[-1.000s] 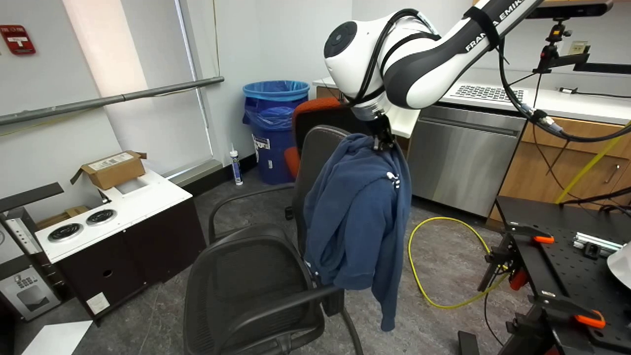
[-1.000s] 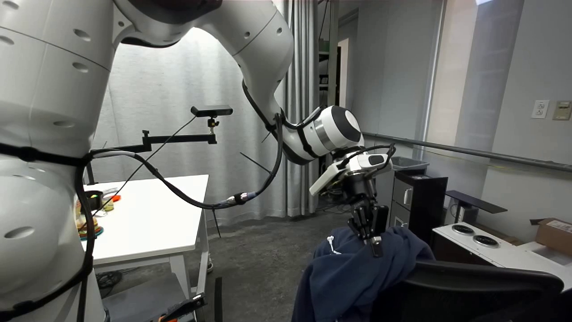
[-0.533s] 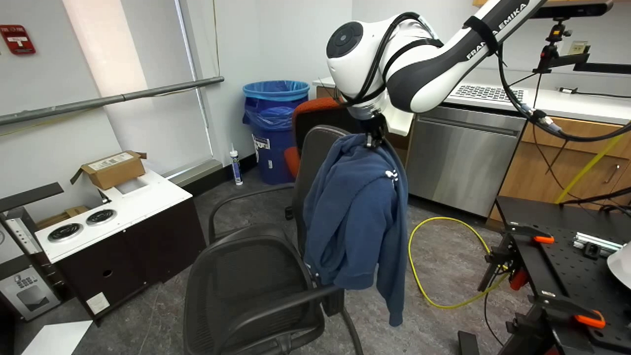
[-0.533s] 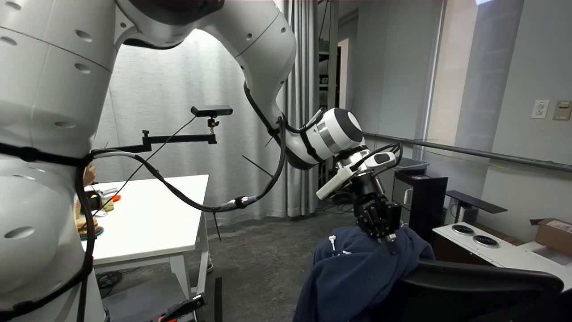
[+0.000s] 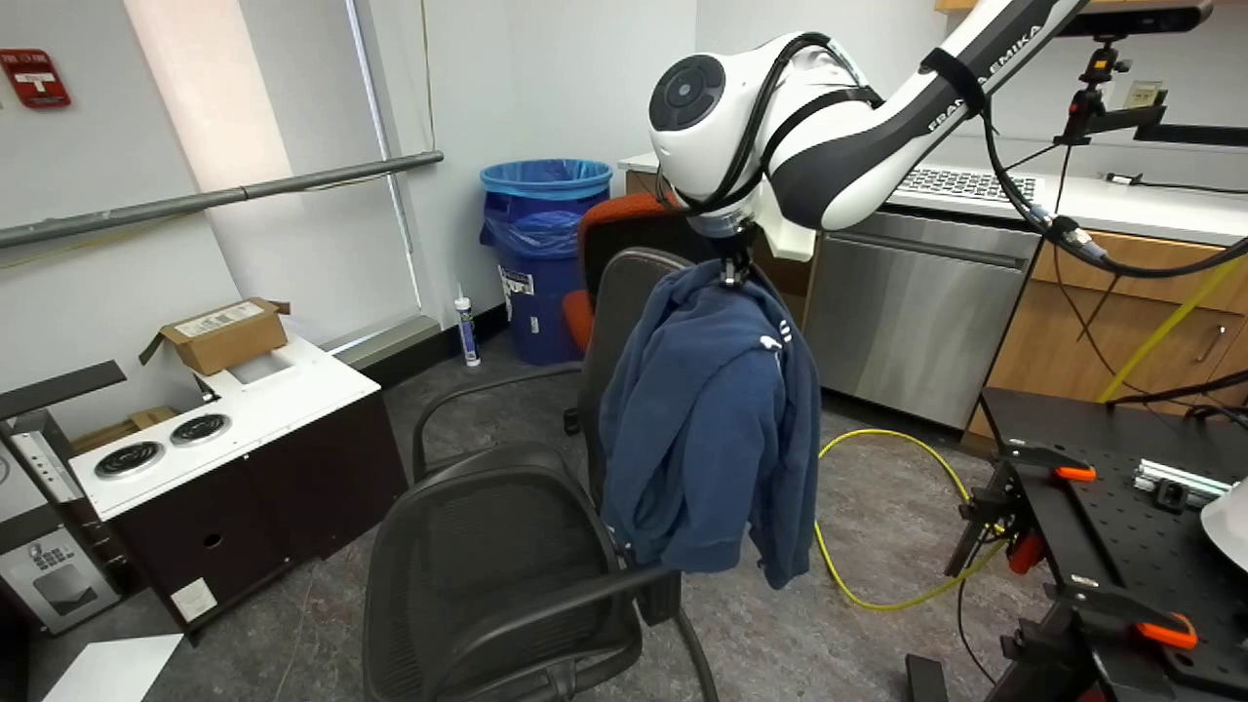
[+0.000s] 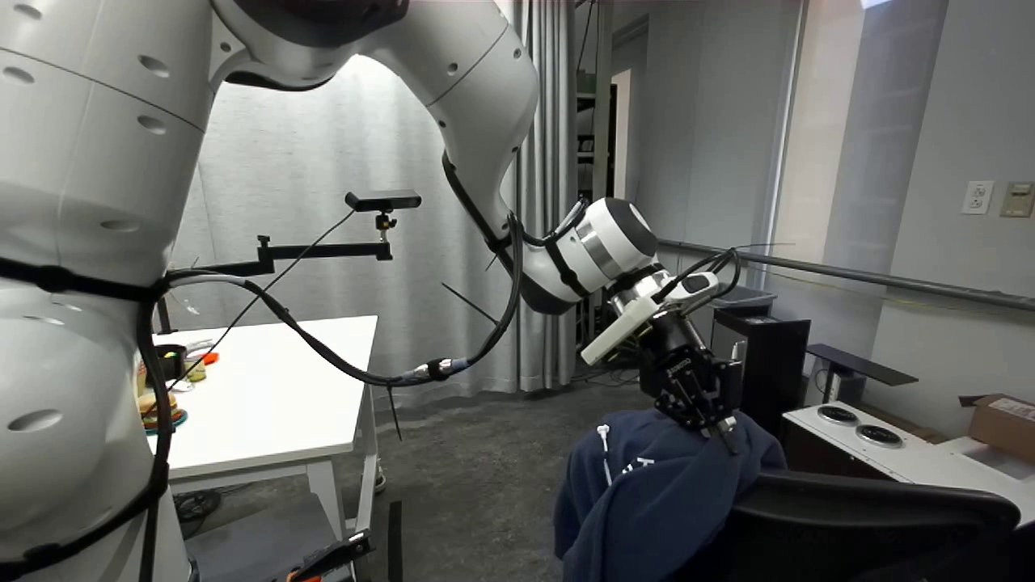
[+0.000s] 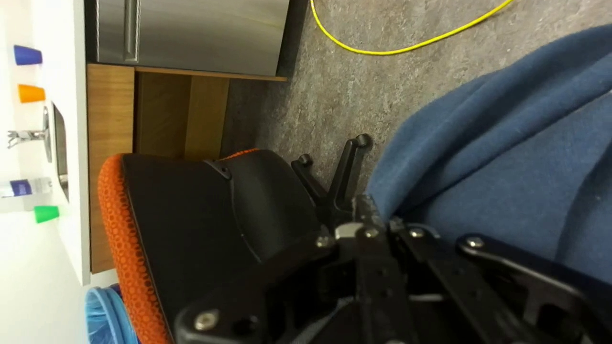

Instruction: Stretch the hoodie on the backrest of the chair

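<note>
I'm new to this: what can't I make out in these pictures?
Black chair: lower part cut by the bottom edge in both exterior views.
Backrest: partly covered by the hoodie, in an exterior view.
White marks: too small to read among the folds, in an exterior view.
Bottle: blurred and cut off by the left edge, in the wrist view.
</note>
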Robot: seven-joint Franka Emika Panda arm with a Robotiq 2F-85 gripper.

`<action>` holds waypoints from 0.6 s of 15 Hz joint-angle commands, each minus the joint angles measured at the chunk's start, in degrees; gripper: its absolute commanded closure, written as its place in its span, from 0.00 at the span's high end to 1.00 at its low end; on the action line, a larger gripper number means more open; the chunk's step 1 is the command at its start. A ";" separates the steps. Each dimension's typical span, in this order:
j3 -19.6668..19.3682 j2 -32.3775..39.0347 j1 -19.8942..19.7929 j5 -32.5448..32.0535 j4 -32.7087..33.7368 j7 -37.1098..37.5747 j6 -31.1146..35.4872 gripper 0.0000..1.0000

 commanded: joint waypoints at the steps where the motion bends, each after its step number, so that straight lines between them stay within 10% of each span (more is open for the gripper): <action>1: -0.61 0.15 -0.50 -4.75 0.40 -0.74 3.51 0.01; 9: -0.44 0.26 -0.96 -10.68 0.40 -1.39 6.02 0.01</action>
